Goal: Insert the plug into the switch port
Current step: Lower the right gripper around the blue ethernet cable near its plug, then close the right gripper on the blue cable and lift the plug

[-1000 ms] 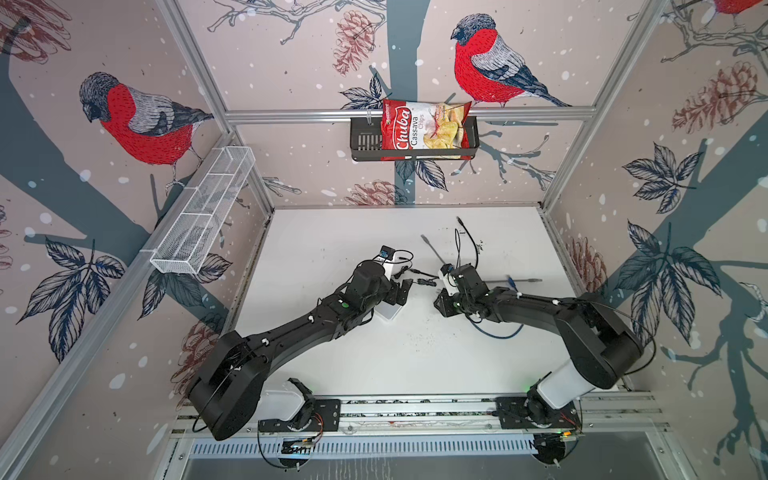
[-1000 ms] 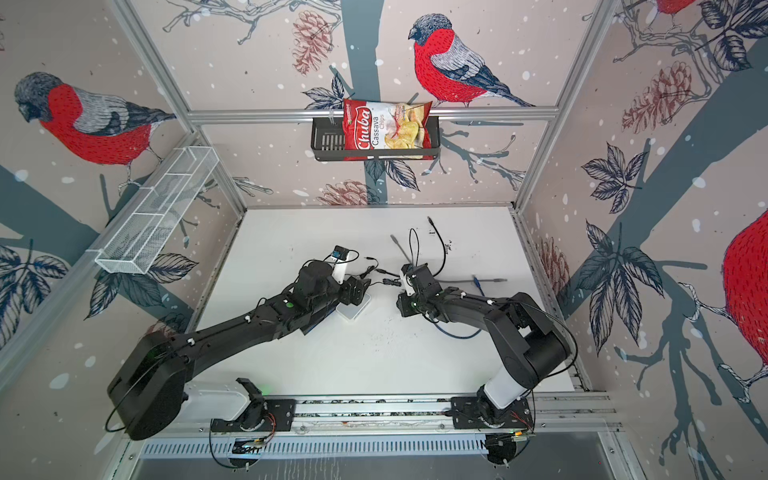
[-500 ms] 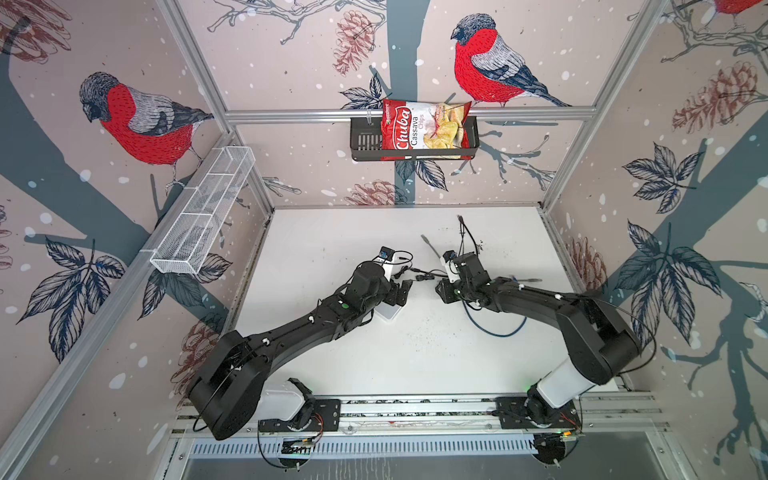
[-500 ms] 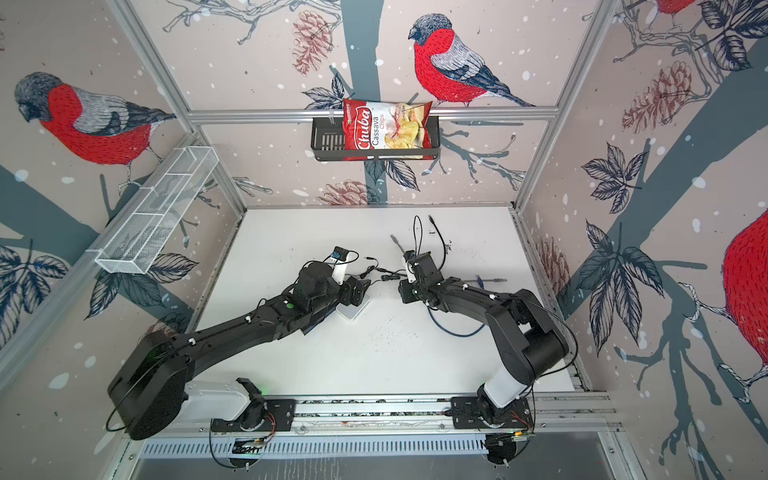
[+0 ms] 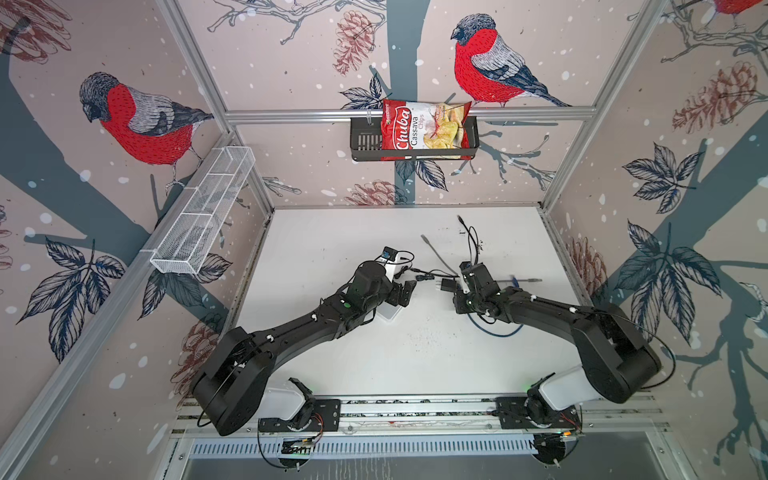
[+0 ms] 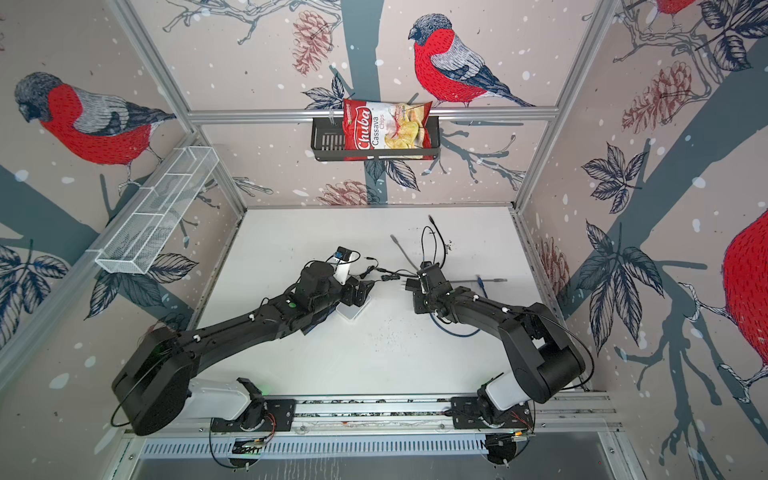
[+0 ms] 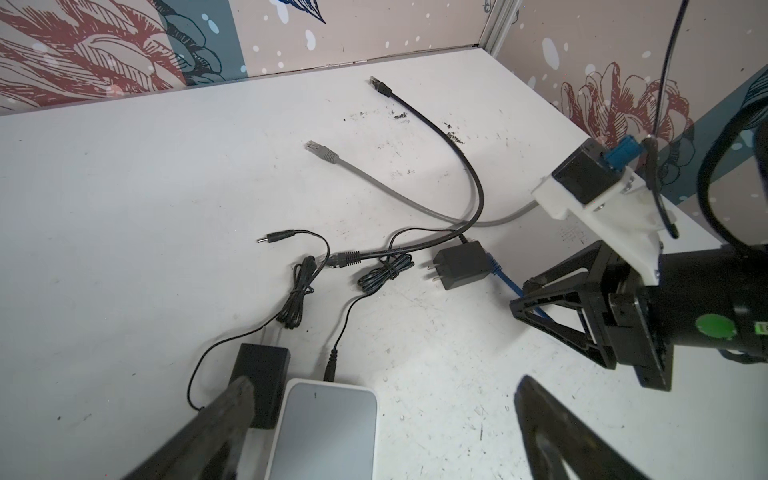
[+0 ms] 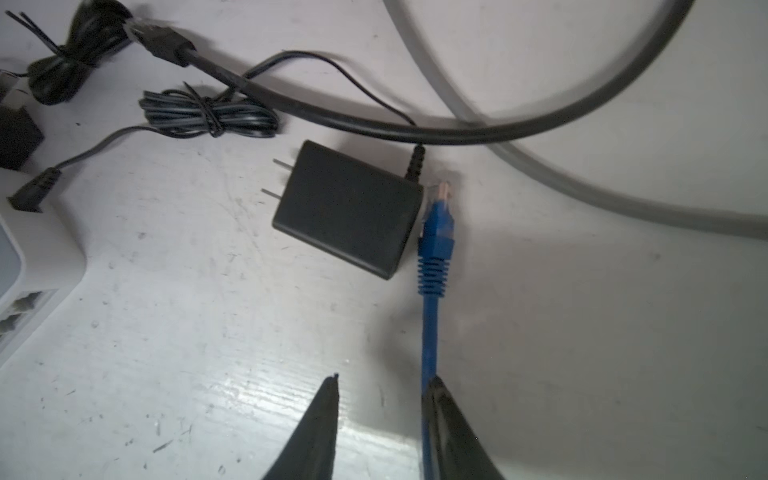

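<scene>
- Lying just ahead of the right gripper (image 8: 382,378), the blue plug (image 8: 436,216) sits near the middle of the surface (image 8: 582,332), right beside a black power adapter (image 8: 349,208).
- Its long axis runs straight on from the fingers, with the nose pointing away from the gripper. The blue cable (image 8: 430,332) trails back along one fingertip (image 8: 449,415), not between the two.
- The right jaws stand part-way apart with bare surface between them, so nothing is pinched (the cable seems only to brush that one finger).
- The left gripper (image 7: 384,382) is spread wide, with the white switch (image 7: 328,432) lying on the surface well below its raised, empty fingers. I see no squeeze on it. The switch lies toward the left edge of the surface from the plug.
- The port row (image 8: 20,307) shows on the switch side that faces the right arm, and the plug's nose points past it, not at it.
- The right arm is clearly the nearer one to the plug. My guess is that it needs a small sideways shift to bring the cable or boot between the fingers, and after that the nose must swing toward the left edge.
</scene>
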Available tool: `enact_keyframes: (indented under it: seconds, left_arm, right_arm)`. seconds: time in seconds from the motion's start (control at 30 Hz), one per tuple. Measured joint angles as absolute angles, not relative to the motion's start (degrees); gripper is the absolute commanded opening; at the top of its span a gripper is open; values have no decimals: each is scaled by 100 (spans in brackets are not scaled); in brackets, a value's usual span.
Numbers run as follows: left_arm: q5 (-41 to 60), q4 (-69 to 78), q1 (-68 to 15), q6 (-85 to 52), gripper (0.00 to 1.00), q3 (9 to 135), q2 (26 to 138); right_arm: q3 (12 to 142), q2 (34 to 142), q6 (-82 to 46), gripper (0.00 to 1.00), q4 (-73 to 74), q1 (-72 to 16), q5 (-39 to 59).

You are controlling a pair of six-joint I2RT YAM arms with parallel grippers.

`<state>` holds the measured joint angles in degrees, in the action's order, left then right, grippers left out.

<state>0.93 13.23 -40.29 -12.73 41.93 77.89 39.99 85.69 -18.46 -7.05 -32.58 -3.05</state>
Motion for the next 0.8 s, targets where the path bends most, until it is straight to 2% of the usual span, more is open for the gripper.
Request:
enact_keyframes:
  seconds: [0.23, 0.37, 0.53, 0.8]
  left_arm:
    - [161, 1474, -4029, -1352, 97, 4193, 7789]
    - [200, 1481, -4029, -1378, 97, 4193, 7789]
    - [261, 1472, -4027, -1468, 97, 4213, 7815]
    - [257, 1426, -4027, -1479, 97, 4338, 7795]
  right_arm:
    - [3931, 8641, -1992, 35, -642, -3249, -467]
    - [3929, 8829, -2025, 25, -596, -3249, -484]
    - [3935, 8967, -2093, 3, -362, -3247, -569]
    - [3763, 8628, -2088, 0, -346, -3229, -410]
